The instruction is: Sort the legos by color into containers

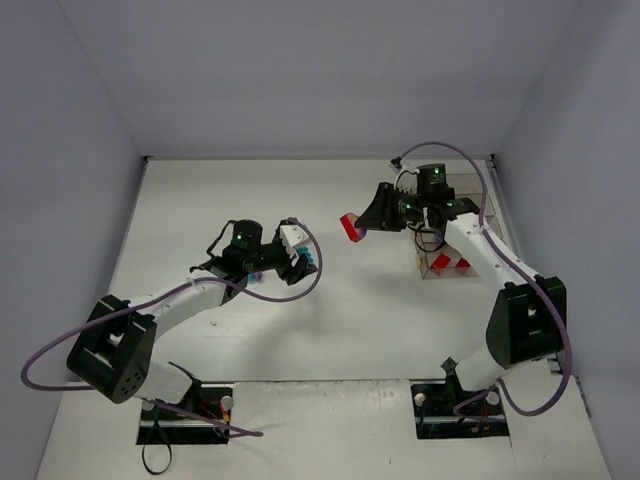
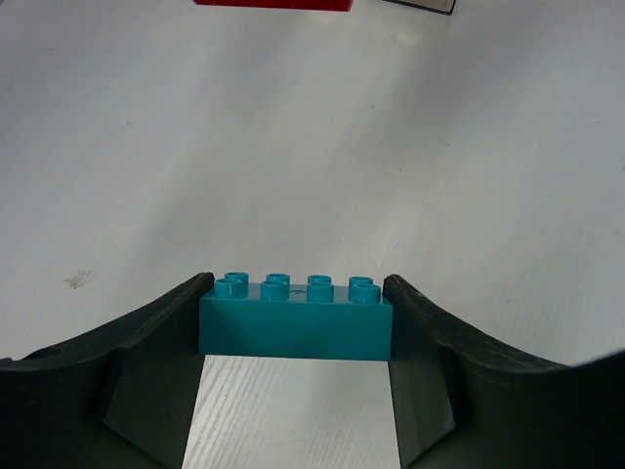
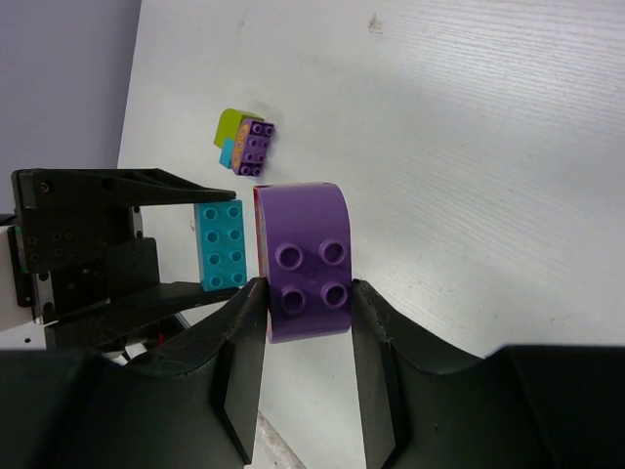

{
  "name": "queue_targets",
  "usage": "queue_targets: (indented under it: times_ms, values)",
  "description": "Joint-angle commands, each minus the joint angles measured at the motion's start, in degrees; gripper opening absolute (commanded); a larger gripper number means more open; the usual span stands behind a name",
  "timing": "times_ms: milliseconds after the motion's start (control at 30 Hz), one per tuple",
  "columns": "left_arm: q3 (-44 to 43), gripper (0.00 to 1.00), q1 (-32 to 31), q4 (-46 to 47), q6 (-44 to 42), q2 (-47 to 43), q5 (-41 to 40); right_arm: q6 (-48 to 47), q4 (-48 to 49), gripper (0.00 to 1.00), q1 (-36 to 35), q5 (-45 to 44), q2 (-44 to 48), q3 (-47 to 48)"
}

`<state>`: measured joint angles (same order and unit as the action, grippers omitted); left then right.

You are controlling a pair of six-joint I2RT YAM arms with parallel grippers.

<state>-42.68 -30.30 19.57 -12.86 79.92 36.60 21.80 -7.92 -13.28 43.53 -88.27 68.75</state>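
Observation:
My left gripper [image 2: 293, 293] is shut on a teal-blue lego [image 2: 293, 318], an eight-stud brick held by its short ends well above the table. In the top view this left gripper [image 1: 300, 255] is left of centre with the teal lego [image 1: 310, 262] at its tip. My right gripper [image 3: 308, 293] is shut on a purple curved lego [image 3: 308, 259] with a red layer on its left side. From above, the right gripper [image 1: 368, 222] holds this piece, which shows red [image 1: 350, 228], in the air facing the left gripper. The containers [image 1: 430, 275] stand at the right.
A clump of lime, purple and teal legos [image 3: 244, 142] lies on the table beyond the left gripper. Two red bricks [image 1: 450, 263] lie in the nearest bin. Grey walls close the table at the back and on both sides. The right arm's cable [image 1: 470, 160] loops above the bins.

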Motion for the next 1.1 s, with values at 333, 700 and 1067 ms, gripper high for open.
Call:
queue_targets:
  times_ms: [333,700,1067]
  values:
    - [-1.53,0.26,-4.67,6.52,5.83,7.95,-8.81,-1.24,1.59,0.0,0.71,-5.82,3.45,-2.66]
    - [-3.99,0.5,-5.82,11.28,12.16,18.87,-12.95,-2.12,1.51,0.0,0.71,-6.17,4.16,-3.89]
    - [-5.57,0.82,-5.56,8.47,16.11,11.41,-13.4,-2.99,1.51,0.0,0.8,-5.12,4.16,-3.1]
